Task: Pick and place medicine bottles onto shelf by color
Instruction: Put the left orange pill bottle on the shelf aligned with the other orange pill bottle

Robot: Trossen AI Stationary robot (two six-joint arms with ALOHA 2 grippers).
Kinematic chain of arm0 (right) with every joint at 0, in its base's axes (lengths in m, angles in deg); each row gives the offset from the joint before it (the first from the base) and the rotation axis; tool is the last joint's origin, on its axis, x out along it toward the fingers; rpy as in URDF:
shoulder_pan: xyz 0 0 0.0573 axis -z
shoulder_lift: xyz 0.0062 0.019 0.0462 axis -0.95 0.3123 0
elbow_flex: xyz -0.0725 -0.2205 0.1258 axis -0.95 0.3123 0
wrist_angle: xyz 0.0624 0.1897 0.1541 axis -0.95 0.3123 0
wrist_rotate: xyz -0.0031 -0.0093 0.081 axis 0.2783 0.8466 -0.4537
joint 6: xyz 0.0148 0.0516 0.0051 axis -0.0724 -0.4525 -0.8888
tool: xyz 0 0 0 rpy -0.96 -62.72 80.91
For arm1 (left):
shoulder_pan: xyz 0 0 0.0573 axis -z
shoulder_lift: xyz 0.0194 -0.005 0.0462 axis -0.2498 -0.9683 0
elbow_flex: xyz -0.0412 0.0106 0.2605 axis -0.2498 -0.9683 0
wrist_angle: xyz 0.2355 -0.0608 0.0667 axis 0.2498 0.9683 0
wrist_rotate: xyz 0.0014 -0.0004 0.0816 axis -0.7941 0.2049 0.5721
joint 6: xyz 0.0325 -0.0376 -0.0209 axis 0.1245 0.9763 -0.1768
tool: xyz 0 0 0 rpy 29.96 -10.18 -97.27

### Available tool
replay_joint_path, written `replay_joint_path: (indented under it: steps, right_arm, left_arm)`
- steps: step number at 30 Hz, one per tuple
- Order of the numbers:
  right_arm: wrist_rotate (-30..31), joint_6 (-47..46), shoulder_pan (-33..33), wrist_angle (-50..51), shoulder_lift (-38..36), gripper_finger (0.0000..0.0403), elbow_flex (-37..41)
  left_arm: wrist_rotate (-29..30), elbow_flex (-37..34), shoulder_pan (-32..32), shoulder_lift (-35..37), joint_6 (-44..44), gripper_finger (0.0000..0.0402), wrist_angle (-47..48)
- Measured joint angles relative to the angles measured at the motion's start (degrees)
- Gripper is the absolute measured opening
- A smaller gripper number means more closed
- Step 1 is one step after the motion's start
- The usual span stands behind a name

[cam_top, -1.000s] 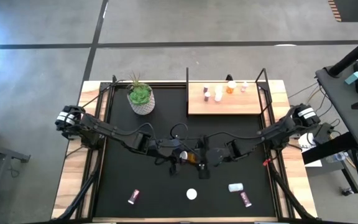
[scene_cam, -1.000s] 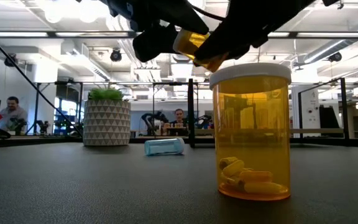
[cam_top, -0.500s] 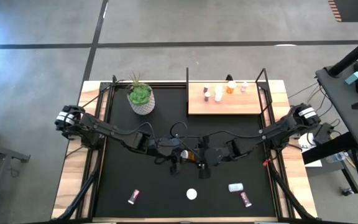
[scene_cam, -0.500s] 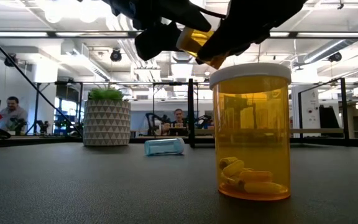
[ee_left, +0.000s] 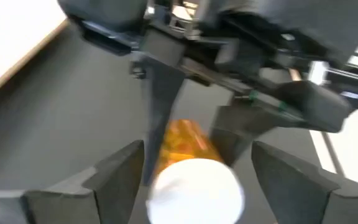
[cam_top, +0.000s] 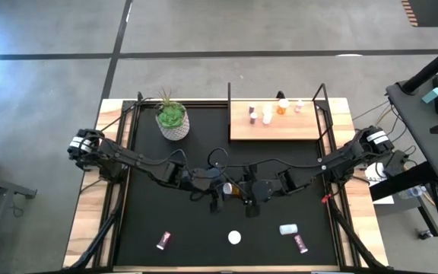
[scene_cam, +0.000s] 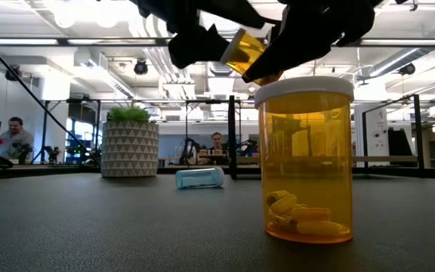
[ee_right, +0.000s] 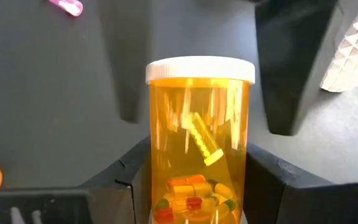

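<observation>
**Q:** What is proving hard to make out?

**A:** In the low view both arms are running off the top edge, so only dark finger shapes are showing. The small bottles [cam_top: 267, 114] standing on the shelf [cam_top: 276, 129] are too tiny to sort by colour, apart from one orange one.

**Q:** What is lying where, biggest first?

**A:** A black, finely textured mat [cam_top: 158, 213] is covering the table. From its centre, the flat light-wood shelf with thin black posts is sitting at 1 o'clock. A white, faceted plant pot [cam_top: 172, 122] is sitting at 11.

**Q:** And the grippers?

**A:** They are meeting at the mat's centre. The right gripper [cam_top: 244, 190] is clamping a clear orange bottle [cam_top: 233, 189], white-capped, with capsules inside. The left gripper [cam_top: 220, 189] is standing with its fingers spread, apart from the cap on both sides.

**Q:** Anything loose?

**A:** A second orange bottle [scene_cam: 304, 159] is standing upright at 6. A teal one [cam_top: 288, 228] is lying at 5, and a pink one [cam_top: 163, 240] at 7.
</observation>
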Motion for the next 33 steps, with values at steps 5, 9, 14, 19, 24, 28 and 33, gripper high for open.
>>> replay_joint_path:
  steps: [5, 9, 14, 19, 24, 28, 33]
  right_arm:
    - [0.1, -0.1, 1.5, 4.0, -2.0, 0.0171, 0.5]
    - [3.8, -1.5, 3.5, 8.5, -6.6, 0.0171, 2.7]
    - [8.6, -3.7, 6.7, 9.0, -15.7, 0.0171, 10.0]
    - [14.8, -6.8, 10.3, 4.6, -26.2, 0.0171, 21.2]
    - [21.6, -9.1, 12.8, -8.4, -34.6, 0.0171, 35.0]
    - [27.8, -8.2, 14.1, -23.7, -37.6, 0.0171, 45.4]
    - [38.5, -6.5, 14.6, -40.9, -37.1, 0.0171, 54.8]
  left_arm:
    - [2.6, 0.3, -0.8, 0.0, -0.1, 0.0315, 0.1]
    - [4.7, 0.2, -1.4, 0.1, -0.1, 0.0326, 0.2]
    - [4.6, 0.0, -2.0, 0.1, -0.1, 0.0327, 0.4]
    - [4.6, 0.0, -2.1, 0.1, 0.0, 0.0327, 0.4]
    - [4.6, -0.1, -2.1, 0.1, 0.0, 0.0327, 0.4]
    - [5.0, -0.1, -2.1, 0.1, 0.0, 0.0327, 0.4]
    - [6.0, -0.1, -2.2, 0.1, 0.0, 0.0327, 0.4]
